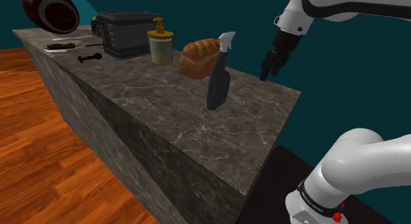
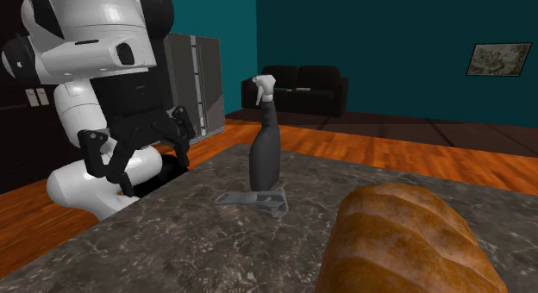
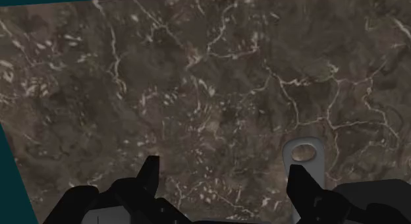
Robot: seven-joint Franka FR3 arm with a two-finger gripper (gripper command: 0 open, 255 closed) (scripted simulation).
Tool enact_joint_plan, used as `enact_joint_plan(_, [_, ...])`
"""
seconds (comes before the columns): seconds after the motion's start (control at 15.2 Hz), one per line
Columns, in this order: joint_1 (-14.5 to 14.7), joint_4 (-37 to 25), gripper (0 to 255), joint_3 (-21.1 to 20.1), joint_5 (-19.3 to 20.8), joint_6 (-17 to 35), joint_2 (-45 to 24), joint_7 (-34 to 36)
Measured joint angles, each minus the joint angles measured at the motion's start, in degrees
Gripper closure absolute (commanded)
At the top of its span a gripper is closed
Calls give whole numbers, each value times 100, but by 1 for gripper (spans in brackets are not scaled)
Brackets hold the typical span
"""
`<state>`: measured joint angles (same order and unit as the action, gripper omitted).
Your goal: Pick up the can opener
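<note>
Approach phase here: the gripper (image 1: 269, 70) hovers wide open and empty above the marble counter (image 1: 164, 124), the grey can opener (image 1: 236, 99) lies flat beside the spray bottle (image 1: 219, 81), so next it should shift across and descend

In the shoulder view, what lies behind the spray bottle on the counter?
A grey can opener lies flat on the marbled counter; its handle juts out past the dark spray bottle, which covers its other end. The bread loaf sits farther back.
</note>
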<state>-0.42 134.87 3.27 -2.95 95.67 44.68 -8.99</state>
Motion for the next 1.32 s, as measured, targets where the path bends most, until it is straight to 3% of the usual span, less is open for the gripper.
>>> enact_joint_plan(0.53, [286, -489, 0, -559, -139, 398, -1009, 339])
enact_joint_plan(0.99, [520, -1463, 0, -1125, -98, 969, -2248, 785])
enact_joint_plan(1.32, [590, -1087, 0, -1192, -95, 1915, -2405, 821])
